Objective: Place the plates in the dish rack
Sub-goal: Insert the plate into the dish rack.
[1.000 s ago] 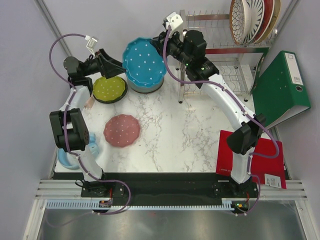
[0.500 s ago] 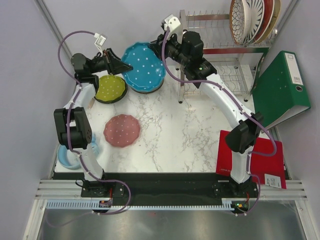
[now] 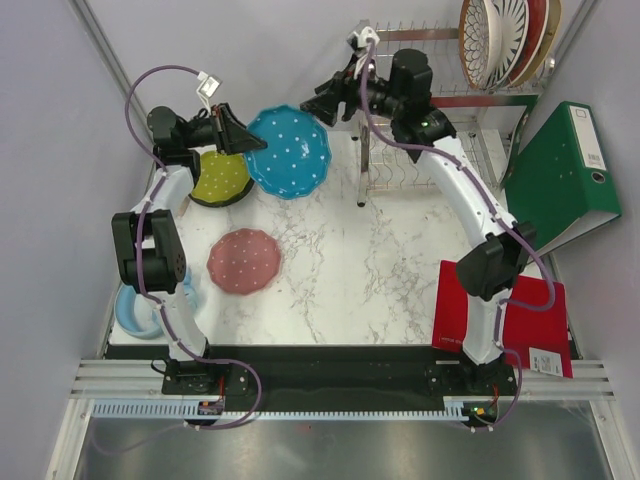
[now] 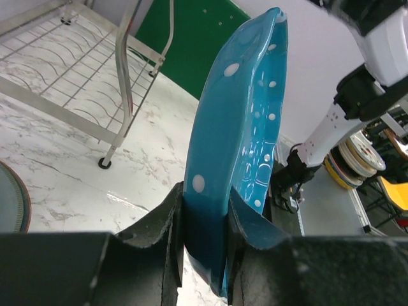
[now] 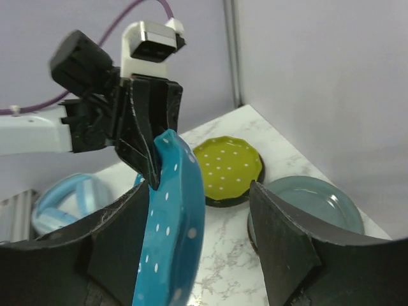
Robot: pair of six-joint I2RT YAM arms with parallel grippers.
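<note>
A teal plate with white dots hangs tilted above the back of the table. My left gripper is shut on its left rim, and the left wrist view has the rim pinched between both pads of the gripper. My right gripper stands open at the plate's right edge, where the rim lies loosely between the spread fingers of the gripper. A lime plate, a pink plate and a grey-blue plate lie on the table. The dish rack holds upright plates on its upper tier.
A green binder leans at the right beside the rack. A red folder lies at the front right. A light-blue ring-shaped object sits at the table's left edge by the left arm.
My left gripper came in and shut on the teal plate's left rim. My right gripper opened off the plate's right rim and moved slightly towards the front. The plate shifted slightly towards the front.
</note>
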